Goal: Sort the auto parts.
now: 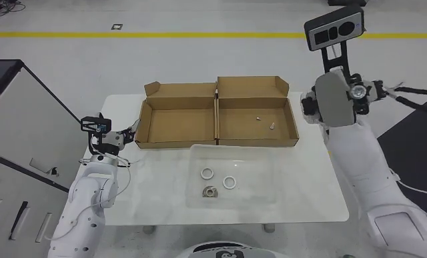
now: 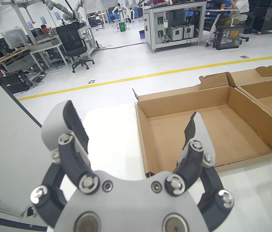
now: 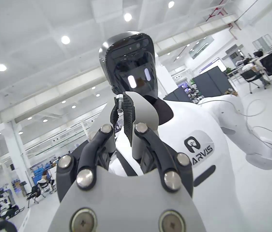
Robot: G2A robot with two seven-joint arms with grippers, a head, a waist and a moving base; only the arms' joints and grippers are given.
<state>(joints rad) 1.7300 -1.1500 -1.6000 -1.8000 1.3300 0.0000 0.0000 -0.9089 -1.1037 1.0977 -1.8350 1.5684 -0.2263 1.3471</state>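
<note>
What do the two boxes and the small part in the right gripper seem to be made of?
Left box and right box: plain brown cardboard, matte, with folded flaps. Small part in the right gripper: probably metal, silvery and shiny, apparently threaded.

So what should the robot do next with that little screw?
Probably lower the right gripper over the right-hand box and let go: it is shut on a small screw, raised off the table, and two small metal parts already lie in that box.
</note>
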